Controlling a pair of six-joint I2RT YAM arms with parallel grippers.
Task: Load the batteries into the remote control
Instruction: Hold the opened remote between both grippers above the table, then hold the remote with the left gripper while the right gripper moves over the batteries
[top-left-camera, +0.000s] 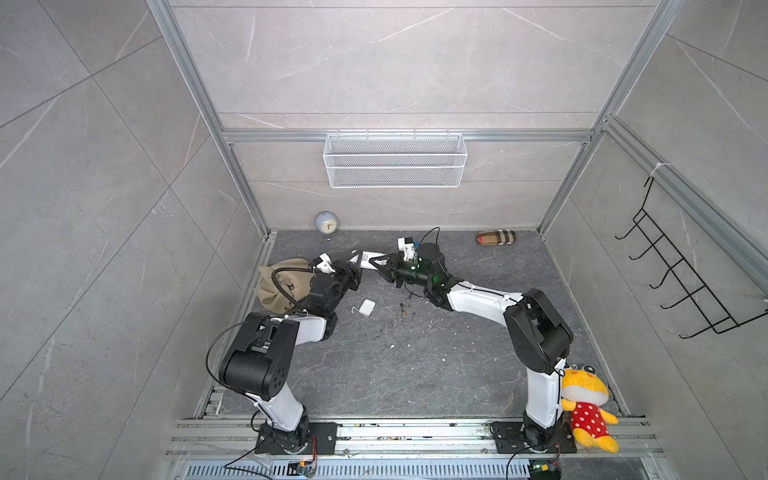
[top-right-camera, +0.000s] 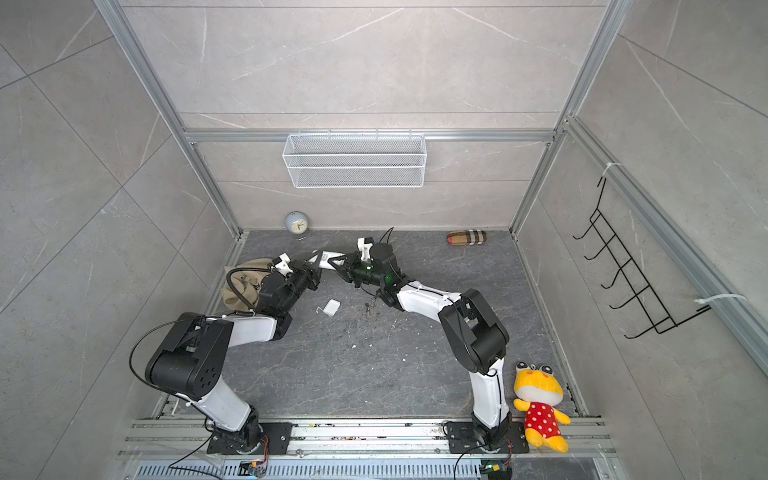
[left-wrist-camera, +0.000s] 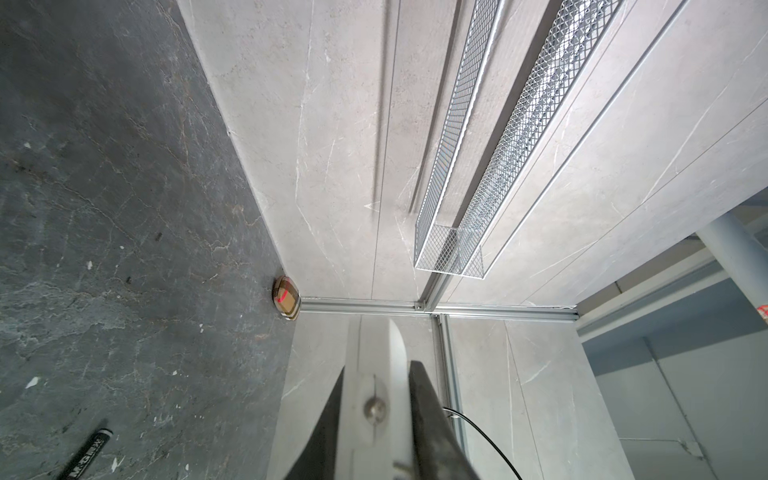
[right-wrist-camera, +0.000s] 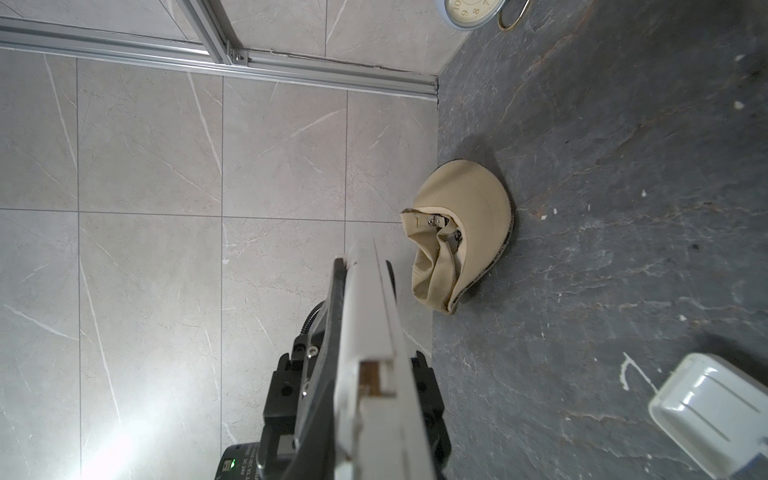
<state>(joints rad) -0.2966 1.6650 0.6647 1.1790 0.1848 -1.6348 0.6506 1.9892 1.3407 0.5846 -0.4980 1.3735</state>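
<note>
The white remote control (top-left-camera: 368, 257) hangs above the dark floor, held between both grippers. My left gripper (top-left-camera: 355, 271) is shut on its left end, with dark fingers (left-wrist-camera: 419, 399) on either side of the remote control (left-wrist-camera: 382, 386). My right gripper (top-left-camera: 380, 266) is shut on the other end. In the right wrist view the remote control (right-wrist-camera: 365, 316) runs edge-on, and a brownish patch shows in its open slot. One of the batteries (top-left-camera: 402, 309) lies on the floor beneath. The white back cover (top-left-camera: 366, 307) lies to its left. A dark lettered cylinder (left-wrist-camera: 85, 455) shows on the floor.
A beige hat (top-left-camera: 282, 286) lies behind the left arm. A round clock (top-left-camera: 326, 224) and a plaid case (top-left-camera: 496, 238) sit by the back wall. A wire basket (top-left-camera: 395, 160) hangs above them. A plush toy (top-left-camera: 586, 407) leans at the right arm's base. A hook rack (top-left-camera: 681, 274) hangs on the right wall.
</note>
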